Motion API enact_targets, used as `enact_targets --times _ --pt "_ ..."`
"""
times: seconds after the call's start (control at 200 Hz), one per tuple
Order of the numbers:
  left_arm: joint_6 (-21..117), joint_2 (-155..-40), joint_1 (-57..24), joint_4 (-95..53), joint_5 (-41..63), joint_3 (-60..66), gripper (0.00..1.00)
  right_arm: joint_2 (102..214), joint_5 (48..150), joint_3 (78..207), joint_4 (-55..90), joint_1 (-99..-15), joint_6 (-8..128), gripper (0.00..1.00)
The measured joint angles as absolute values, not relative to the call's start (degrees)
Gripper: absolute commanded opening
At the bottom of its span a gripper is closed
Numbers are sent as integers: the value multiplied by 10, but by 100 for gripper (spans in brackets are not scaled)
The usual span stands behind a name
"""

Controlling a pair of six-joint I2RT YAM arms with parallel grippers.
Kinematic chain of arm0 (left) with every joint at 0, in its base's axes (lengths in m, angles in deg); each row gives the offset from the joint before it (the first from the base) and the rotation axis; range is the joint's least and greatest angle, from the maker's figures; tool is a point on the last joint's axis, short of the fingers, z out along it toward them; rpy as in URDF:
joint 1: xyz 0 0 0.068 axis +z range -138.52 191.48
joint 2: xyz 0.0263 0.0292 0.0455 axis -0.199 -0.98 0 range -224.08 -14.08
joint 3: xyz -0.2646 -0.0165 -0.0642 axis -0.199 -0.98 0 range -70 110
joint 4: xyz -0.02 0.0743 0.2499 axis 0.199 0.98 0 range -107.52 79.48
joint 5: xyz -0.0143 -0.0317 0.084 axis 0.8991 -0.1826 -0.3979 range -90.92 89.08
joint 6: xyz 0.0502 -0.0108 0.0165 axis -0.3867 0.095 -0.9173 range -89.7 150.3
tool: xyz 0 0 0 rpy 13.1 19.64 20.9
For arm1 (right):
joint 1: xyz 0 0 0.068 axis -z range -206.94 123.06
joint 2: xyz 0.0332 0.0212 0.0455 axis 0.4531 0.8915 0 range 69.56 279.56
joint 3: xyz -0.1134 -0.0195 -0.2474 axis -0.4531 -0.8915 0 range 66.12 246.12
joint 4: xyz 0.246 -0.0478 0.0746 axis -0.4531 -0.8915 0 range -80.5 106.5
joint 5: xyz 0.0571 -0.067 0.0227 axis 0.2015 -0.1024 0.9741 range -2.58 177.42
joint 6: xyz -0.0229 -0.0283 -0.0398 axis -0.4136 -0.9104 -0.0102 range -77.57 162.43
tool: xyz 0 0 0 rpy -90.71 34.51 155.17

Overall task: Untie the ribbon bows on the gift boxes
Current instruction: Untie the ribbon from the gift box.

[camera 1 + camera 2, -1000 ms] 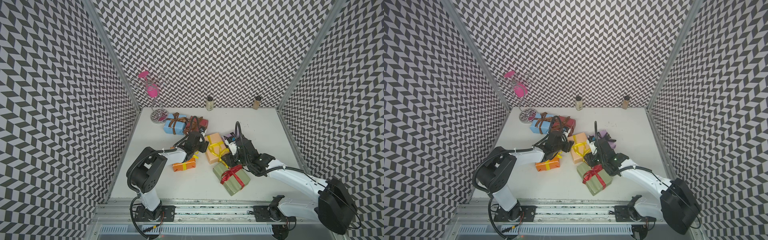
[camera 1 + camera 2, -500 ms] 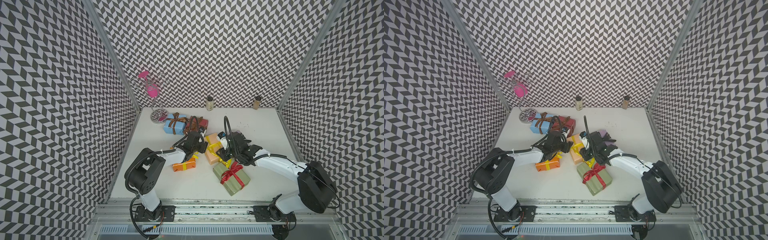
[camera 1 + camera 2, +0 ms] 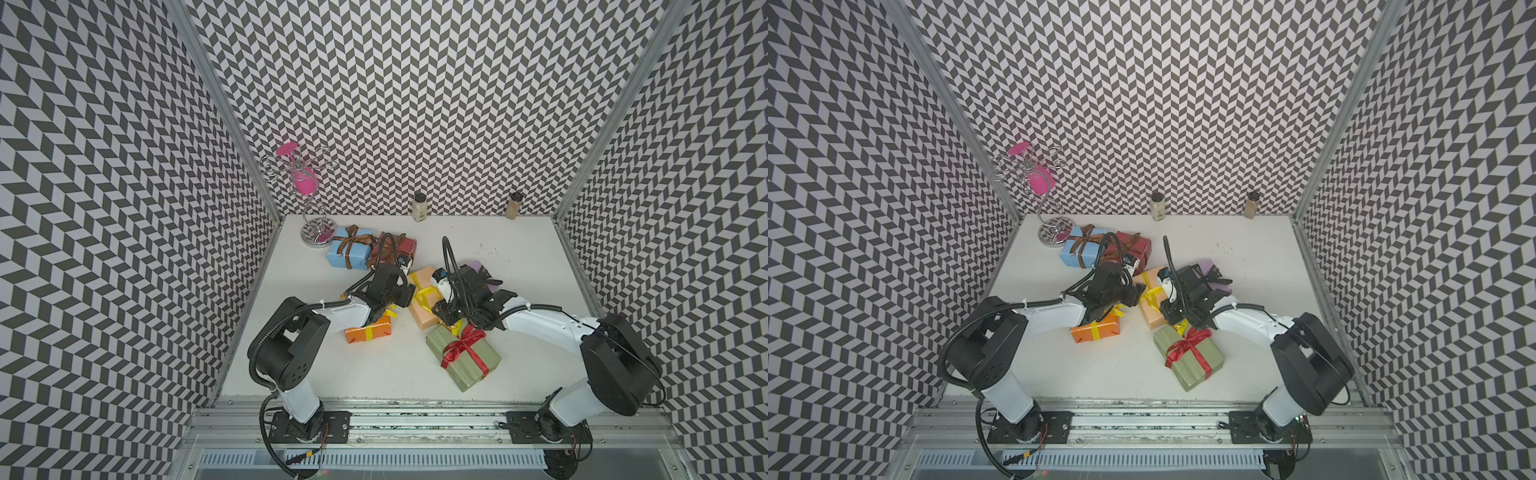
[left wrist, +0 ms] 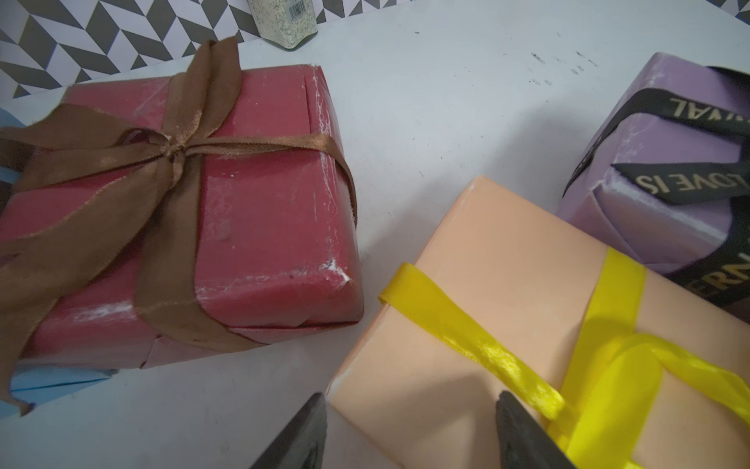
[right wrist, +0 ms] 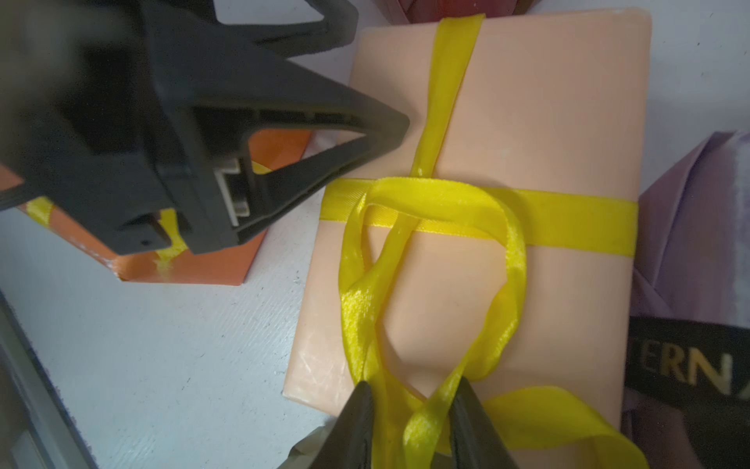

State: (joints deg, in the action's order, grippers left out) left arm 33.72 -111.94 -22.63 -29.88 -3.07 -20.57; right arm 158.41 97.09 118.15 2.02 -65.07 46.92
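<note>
Yellow ribbon (image 5: 568, 219) on peach box (image 5: 527, 101); brown ribbon (image 4: 174, 150) on dark-red box (image 4: 264, 203); black-and-white chevron walls (image 3: 415, 104)

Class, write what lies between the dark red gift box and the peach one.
Only bare table, shown in the left wrist view: a white strip parts the dark red box from the peach box.

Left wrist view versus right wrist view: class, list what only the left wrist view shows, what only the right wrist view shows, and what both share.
Only the left wrist view: the brown bow on the dark red box, a corner of the light blue box, and a spice jar. Only the right wrist view: the orange box, the left gripper and its black body, and the right gripper, its fingers flanking a loop of the yellow ribbon. Both: the dark red box, the peach box, that yellow ribbon, and the lilac box with its black lettered ribbon.
</note>
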Motion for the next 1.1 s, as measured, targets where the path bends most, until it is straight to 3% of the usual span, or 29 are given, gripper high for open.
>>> enact_targets --times 0.205,0.471,1.102 --pt "337 -1119 -226 -299 -31 -206 67 1564 947 1178 8 -651 471 38" --pt "337 -1119 -226 -299 -32 -207 67 1495 939 1177 -1 -651 468 25" --pt "337 -1119 -226 -299 -31 -207 67 1559 982 1166 4 -652 465 30"
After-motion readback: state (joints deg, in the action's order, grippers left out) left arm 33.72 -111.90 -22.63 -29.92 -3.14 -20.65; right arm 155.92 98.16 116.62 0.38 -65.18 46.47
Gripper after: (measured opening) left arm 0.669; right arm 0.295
